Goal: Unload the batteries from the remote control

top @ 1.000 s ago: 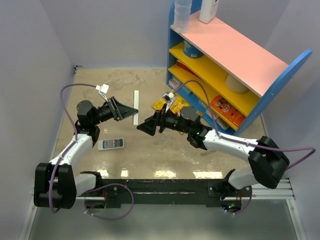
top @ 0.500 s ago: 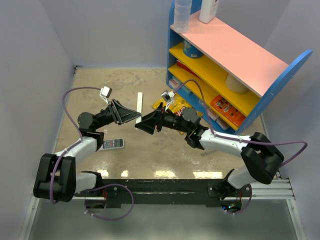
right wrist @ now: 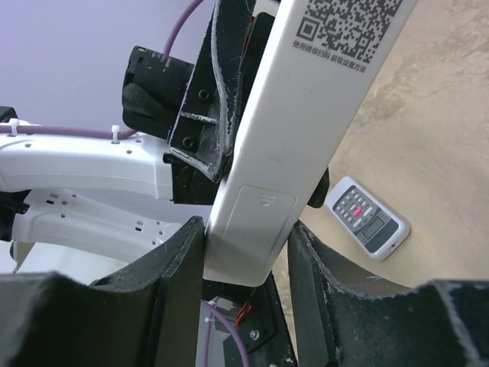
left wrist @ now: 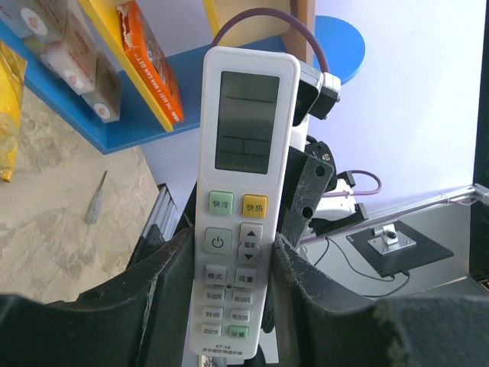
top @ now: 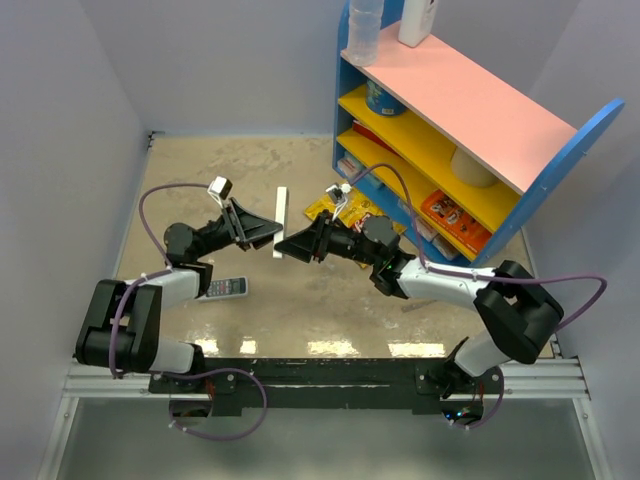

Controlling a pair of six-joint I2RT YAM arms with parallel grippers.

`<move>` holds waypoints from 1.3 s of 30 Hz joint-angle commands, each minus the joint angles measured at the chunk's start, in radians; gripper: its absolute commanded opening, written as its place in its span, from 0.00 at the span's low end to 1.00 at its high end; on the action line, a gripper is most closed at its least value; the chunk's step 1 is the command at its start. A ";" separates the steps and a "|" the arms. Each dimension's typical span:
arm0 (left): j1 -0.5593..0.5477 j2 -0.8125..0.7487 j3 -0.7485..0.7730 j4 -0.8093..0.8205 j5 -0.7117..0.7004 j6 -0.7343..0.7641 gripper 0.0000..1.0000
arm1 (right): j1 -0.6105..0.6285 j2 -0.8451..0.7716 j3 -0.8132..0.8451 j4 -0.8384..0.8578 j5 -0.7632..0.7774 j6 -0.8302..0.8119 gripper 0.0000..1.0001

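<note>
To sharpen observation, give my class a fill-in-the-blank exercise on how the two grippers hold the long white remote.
1. The left gripper holds the air-conditioner remote with its buttons and ___ toward the left wrist camera.
2. The right gripper clamps the remote at its battery ___.
3. The remote's back carries a ___ code.
Missing: screen; cover; QR.
</note>
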 commanded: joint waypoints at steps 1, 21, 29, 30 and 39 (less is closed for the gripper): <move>-0.003 0.024 0.002 0.556 -0.002 -0.086 0.33 | 0.018 -0.010 0.015 0.083 -0.037 -0.069 0.09; -0.003 -0.269 0.289 -1.026 -0.148 0.914 0.80 | 0.018 -0.170 0.051 -0.388 0.148 -0.329 0.00; -0.046 -0.226 0.390 -1.232 -0.275 0.999 0.74 | 0.031 -0.174 0.120 -0.578 0.249 -0.440 0.00; -0.049 -0.219 0.404 -1.255 -0.282 1.000 0.74 | 0.034 -0.173 0.128 -0.589 0.265 -0.449 0.00; -0.090 -0.137 0.412 -1.249 -0.315 0.959 0.71 | 0.066 -0.130 0.212 -0.723 0.430 -0.504 0.00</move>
